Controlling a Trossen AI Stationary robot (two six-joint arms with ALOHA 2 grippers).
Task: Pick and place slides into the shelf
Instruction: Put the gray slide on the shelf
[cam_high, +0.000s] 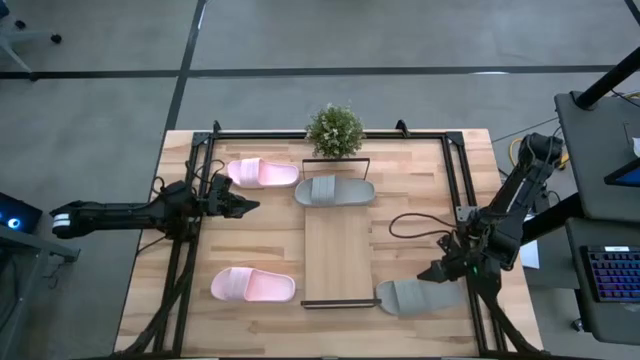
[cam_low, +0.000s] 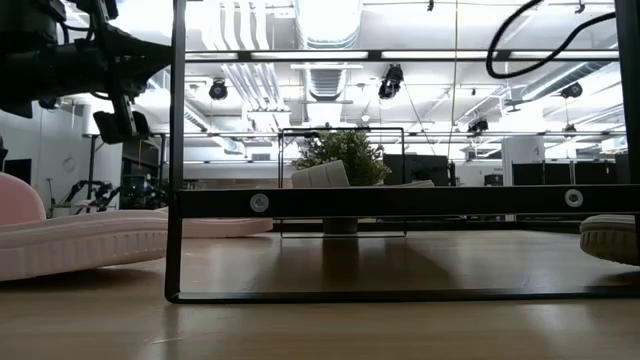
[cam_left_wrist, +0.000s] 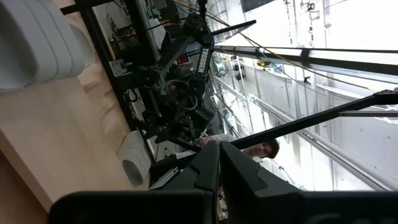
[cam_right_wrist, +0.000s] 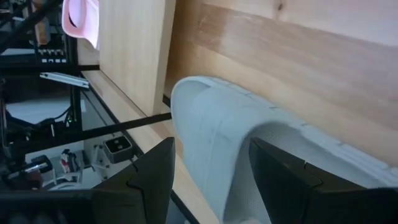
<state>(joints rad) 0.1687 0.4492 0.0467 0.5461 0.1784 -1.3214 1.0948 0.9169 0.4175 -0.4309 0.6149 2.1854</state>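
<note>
Wooden tabletop (cam_high: 150, 290), flat board shelf (cam_high: 338, 255), ribbed grey slide (cam_high: 420, 297) between open right gripper (cam_high: 432, 272) fingers, left gripper (cam_high: 250, 206) closed

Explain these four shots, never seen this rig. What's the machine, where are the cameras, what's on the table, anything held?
Two dark robot arms work at a wooden table. One shot looks straight down, one sits at tabletop level, and one camera rides on each wrist. On the table: a narrow shelf, one grey slide on its far end, another grey slide beside its near end, two pink slides and a small plant. The right claw is open over the near grey slide, holding nothing. The left claw is shut and empty.
</note>
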